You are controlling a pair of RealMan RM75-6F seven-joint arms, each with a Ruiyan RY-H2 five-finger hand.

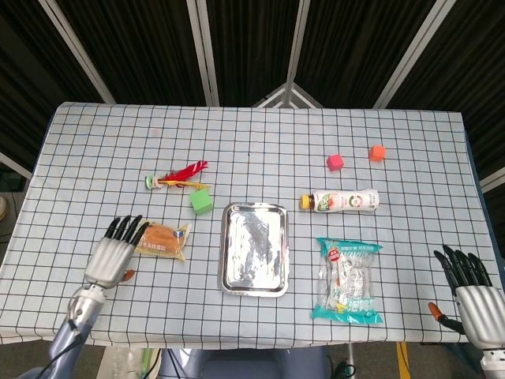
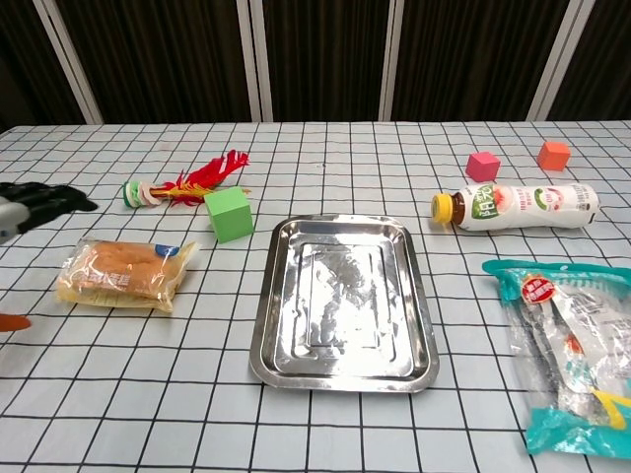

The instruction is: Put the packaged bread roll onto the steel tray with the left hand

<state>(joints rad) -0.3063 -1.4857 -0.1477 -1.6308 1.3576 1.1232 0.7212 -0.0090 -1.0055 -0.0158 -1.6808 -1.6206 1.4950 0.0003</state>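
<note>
beside one packaged bread roll (image 1: 162, 239): left hand (image 1: 111, 253) spread, empty; one steel tray (image 1: 254, 248); right hand (image 1: 470, 296) spread.

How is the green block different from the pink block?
The green block looks bigger than the pink block. The green block sits to the left of the steel tray, close to its top corner, while the pink block sits further back on the right, beyond the bottle. One is green, the other pink. Both are plain cubes resting on the checked tablecloth, and neither is touched by a hand.
</note>
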